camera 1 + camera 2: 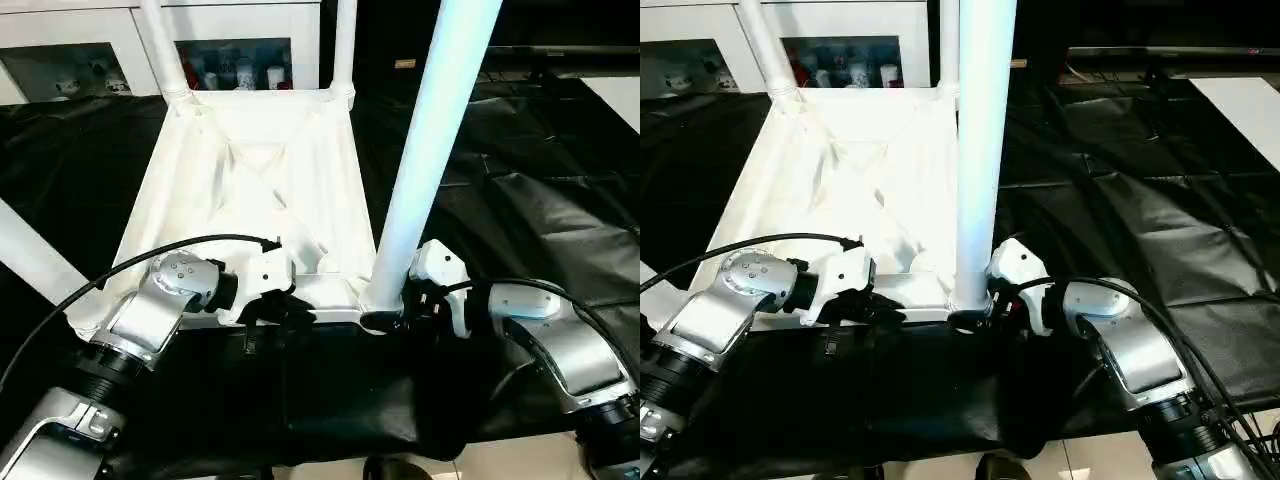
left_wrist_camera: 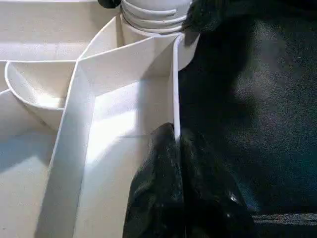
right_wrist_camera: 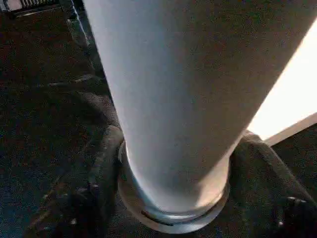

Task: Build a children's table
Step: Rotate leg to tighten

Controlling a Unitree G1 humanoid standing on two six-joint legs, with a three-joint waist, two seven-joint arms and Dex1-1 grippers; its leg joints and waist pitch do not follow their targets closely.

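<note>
The children's table lies upside down on black cloth, its ribbed white underside (image 1: 250, 190) facing up. Legs stand in the two far corner sockets (image 1: 165, 50) (image 1: 344, 45), and another leg (image 1: 30, 260) slants out at the near left. A tall white leg (image 1: 430, 140) rises from the near right socket. My left gripper (image 1: 265, 310) is shut on the tabletop's near rim (image 2: 174, 99), one finger on each side of the thin wall. My right gripper (image 1: 385, 322) is closed around the base of the near right leg (image 3: 173, 99), its black fingers (image 3: 99, 163) pressed against the collar on both sides.
A white cabinet (image 1: 80, 40) with glass doors and small items inside stands behind the table. Wrinkled black cloth (image 1: 520, 200) covers the work table to the right and front. A pale flat surface (image 1: 615, 100) shows at the far right.
</note>
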